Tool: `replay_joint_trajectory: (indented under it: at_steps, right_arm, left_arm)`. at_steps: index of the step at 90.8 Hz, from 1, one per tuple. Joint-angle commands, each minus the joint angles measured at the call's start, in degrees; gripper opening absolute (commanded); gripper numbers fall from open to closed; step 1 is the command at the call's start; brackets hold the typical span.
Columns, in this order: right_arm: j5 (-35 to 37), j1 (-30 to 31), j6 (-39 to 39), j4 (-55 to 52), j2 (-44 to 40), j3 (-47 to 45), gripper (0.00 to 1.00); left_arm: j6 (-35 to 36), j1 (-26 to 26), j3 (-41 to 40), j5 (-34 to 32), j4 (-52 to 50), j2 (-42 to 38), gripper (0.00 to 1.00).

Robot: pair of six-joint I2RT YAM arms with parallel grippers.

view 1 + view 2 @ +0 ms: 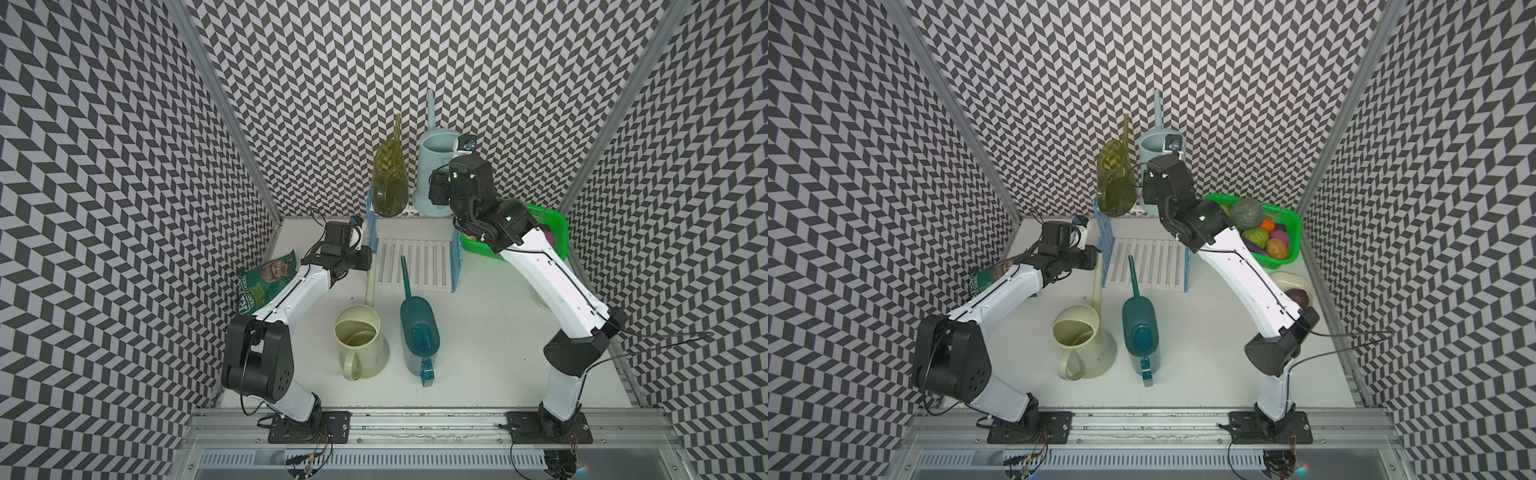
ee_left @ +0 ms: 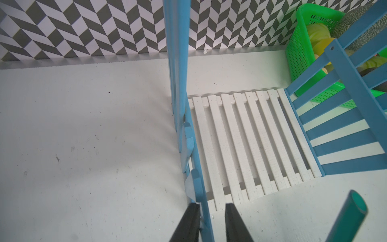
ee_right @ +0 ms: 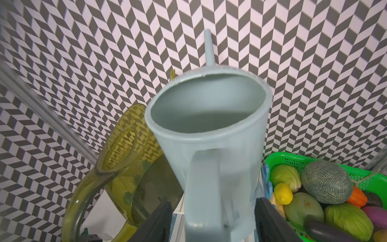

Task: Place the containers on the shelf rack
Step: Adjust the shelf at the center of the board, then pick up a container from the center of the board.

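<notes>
Atop the rack [image 1: 415,266] stands a pale blue can [image 1: 432,174]; left fingers [image 2: 188,222], right fingers [image 3: 270,220] released.

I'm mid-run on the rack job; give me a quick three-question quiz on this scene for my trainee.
1. How many cans stand on the table, off the shelf rack?
2. True or false: the right gripper is shut on the handle of the pale blue can.
3. The olive-green can stands: A on the table; B on the rack's top shelf; C on the rack's bottom shelf.
Key: 1 two, the cream can and the dark teal can; 2 false, its jaws stand open beside the handle; 3 B.
</notes>
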Motion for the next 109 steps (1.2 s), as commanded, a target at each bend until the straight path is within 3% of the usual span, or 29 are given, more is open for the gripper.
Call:
replay_joint_trajectory:
  at_steps: [1, 18, 57, 76, 97, 109]
  right_arm:
    - [-1.4, 0.4, -1.2, 4.3, -3.4, -1.2, 0.68]
    - [-2.2, 0.4, -2.3, 6.9, -8.0, -7.1, 0.75]
    - [-10.0, 1.7, -2.0, 14.2, -28.2, -33.4, 0.85]
    - [-8.5, 10.7, 0.6, 6.2, -36.7, -45.1, 0.9]
    - [-7.7, 23.1, 12.4, -7.0, -43.0, -56.5, 1.0]
    - [-12.4, 28.6, 18.6, -11.3, -45.6, -61.3, 1.0]
  left_arm:
    - [1.3, -0.6, 1.5, -0.1, -0.7, -2.7, 0.32]
    - [2.8, -0.5, 1.5, -2.2, -0.2, -4.5, 0.43]
    - [6.6, 3.4, -0.4, -3.1, -0.3, -9.0, 0.56]
    - [8.9, 6.2, -1.9, -1.5, -0.5, -11.8, 0.67]
    - [9.9, 8.0, -3.5, 0.1, -0.3, -13.3, 0.86]
    - [9.8, 8.4, -3.8, 0.6, -0.6, -13.2, 0.91]
